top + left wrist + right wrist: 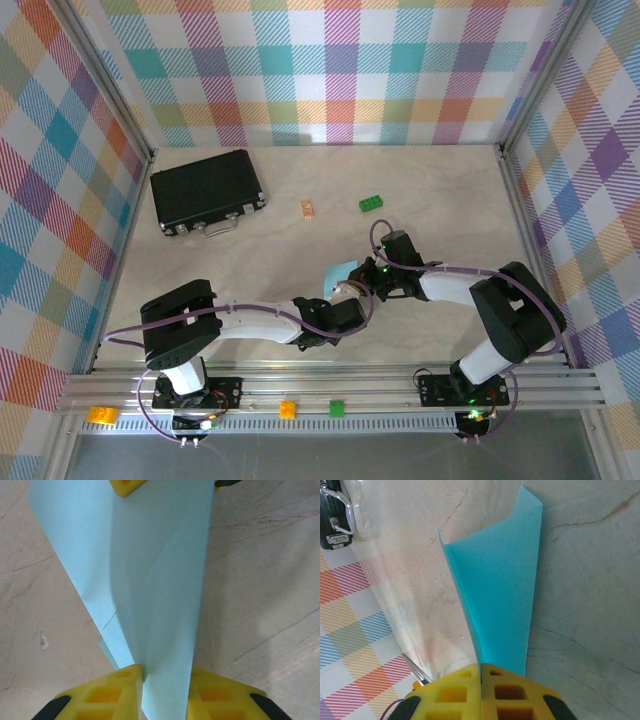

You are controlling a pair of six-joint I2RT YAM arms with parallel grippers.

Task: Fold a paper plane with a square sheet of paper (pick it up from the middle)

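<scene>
Toward near edge of desk (230, 260): paper (500, 595), part-folded, clamped by right gripper, loosely between left gripper's open fingers; likely mid-creasing; next: edges aligned, centre fold pressed.

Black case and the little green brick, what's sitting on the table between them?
A small orange piece lies between the black case and the green brick. You can see it in the top external view.

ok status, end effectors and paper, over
Right end effector shut on folded blue paper. Left end effector straddles it, grip unclear. Nothing in the way.
</scene>
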